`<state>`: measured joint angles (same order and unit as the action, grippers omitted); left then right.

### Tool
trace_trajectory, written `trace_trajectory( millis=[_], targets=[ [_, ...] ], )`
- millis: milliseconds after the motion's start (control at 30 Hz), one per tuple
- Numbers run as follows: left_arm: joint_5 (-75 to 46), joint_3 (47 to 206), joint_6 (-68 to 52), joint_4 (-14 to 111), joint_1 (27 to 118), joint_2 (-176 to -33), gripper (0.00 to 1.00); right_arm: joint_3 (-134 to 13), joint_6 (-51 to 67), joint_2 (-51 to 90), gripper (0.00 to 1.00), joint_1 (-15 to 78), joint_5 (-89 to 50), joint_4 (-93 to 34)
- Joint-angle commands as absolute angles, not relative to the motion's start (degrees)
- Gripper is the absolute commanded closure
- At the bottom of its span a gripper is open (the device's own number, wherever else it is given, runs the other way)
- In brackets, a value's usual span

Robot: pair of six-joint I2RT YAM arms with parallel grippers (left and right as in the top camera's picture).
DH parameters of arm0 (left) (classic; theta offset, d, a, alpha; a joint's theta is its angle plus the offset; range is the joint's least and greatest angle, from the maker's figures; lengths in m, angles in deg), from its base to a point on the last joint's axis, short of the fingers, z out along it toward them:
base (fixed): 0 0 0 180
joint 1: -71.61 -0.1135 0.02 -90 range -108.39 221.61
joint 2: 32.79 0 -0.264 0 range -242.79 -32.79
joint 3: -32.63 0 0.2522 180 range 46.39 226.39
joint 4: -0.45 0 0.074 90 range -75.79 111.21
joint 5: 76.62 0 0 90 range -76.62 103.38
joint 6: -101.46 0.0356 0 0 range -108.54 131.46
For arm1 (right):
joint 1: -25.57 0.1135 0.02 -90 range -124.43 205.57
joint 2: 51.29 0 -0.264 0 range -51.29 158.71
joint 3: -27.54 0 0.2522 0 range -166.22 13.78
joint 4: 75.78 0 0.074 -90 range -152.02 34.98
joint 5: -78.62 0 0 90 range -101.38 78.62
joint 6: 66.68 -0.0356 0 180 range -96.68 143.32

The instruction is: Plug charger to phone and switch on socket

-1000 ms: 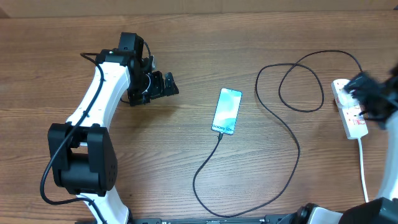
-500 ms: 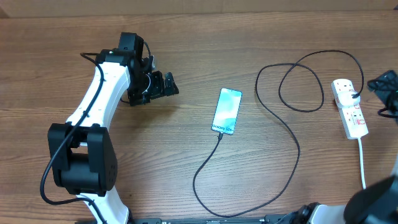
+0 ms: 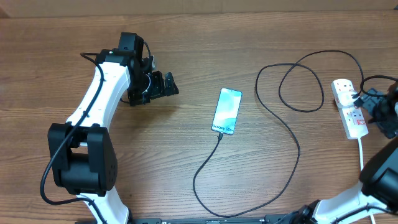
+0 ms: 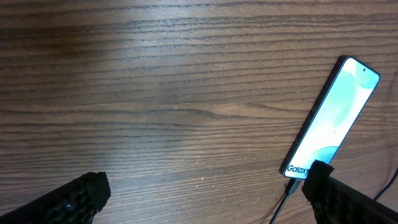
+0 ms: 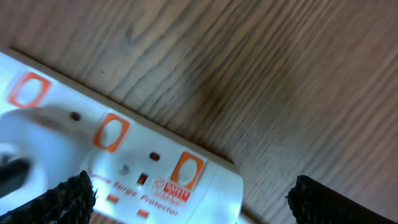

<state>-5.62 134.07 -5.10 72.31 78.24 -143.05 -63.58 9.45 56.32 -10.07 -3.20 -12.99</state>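
L gripper [image 3: 165,85] is hanging w/ jaws wide apart, gripping nothing, at approx 10 o'clock from the phone [image 3: 226,111]. The phone is lying flat mid-table [image 3: 186,37], screen lit. The charger [image 3: 292,140] is leaving the phone's 6 o'clock end and looping round toward the socket [image 3: 349,115] at 3 o'clock. Its tip is prob seated in the phone, but the L wrist view is partly hiding it. R gripper [image 5: 189,186] is hovering at the socket's 3 o'clock side, jaws spread wide, clamping nothing.
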Motion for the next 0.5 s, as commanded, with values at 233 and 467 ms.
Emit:
trace_trajectory(
  millis=[233,467],
  targets=[
    [-5.3,134.2,-5.3,72.3,78.3,-142.6,0.0,-64.2,11.8,61.0,0.0,-10.2,-1.4,-15.2],
    [-5.3,134.2,-5.3,72.3,78.3,-142.6,0.0,-64.2,11.6,61.0,0.0,-10.5,2.1,-15.5]
  ],
)
